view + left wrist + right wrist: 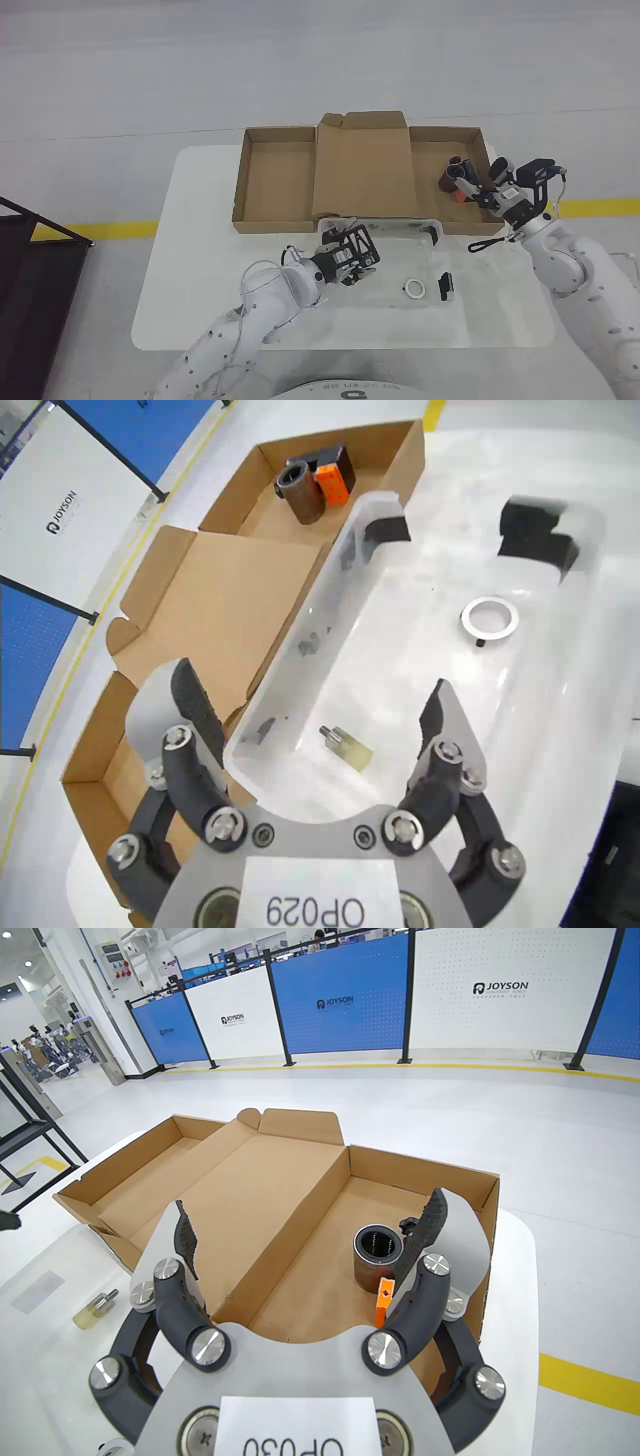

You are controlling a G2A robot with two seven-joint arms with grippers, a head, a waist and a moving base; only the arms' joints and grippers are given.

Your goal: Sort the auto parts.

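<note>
left gripper (312,680) spread above stud (346,745) by tray (310,600) wall | right gripper (310,1202) spread beyond tray, empty | risk: finger snags wall, stud rolls off

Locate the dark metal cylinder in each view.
Top view: dark metal cylinder in the cardboard box's right compartment.
Left wrist view: cylinder in the far compartment, beyond the clear tray.
Right wrist view: cylinder upright beside one finger of the right hand.
Landmark: the orange block next to it.
</note>
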